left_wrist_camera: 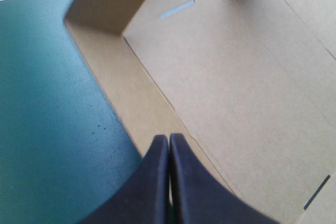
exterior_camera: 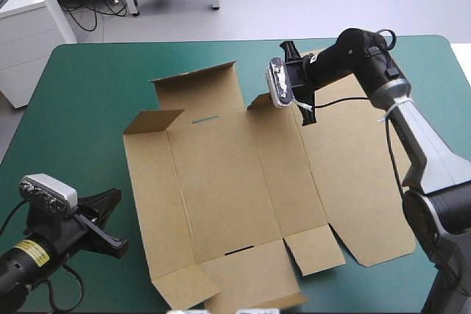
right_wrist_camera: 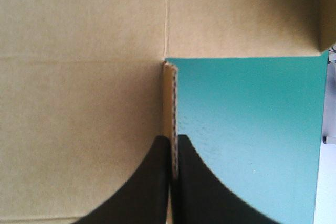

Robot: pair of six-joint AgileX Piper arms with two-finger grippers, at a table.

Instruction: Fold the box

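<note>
The box is brown board, matt and slightly fibrous (its cut edge shows small corrugated cells). The counter's teal-green cover looks matt, finely speckled. The right tool's black fingers look smooth.

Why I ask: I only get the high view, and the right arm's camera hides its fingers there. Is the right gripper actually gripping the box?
Observer: Yes. In the right wrist view the right gripper is shut on the box, with a flap's corrugated edge pinched between its fingertips.
Operator: Which way does that flap stand?
Observer: Edge-on to the camera, running straight ahead from the fingers, with brown board on one side and bare teal-green cover on the other.
Operator: And the left gripper, is it holding anything?
Observer: No. The left wrist view shows the left gripper shut with nothing between its fingers, pointing toward the box's left side panel.
</note>
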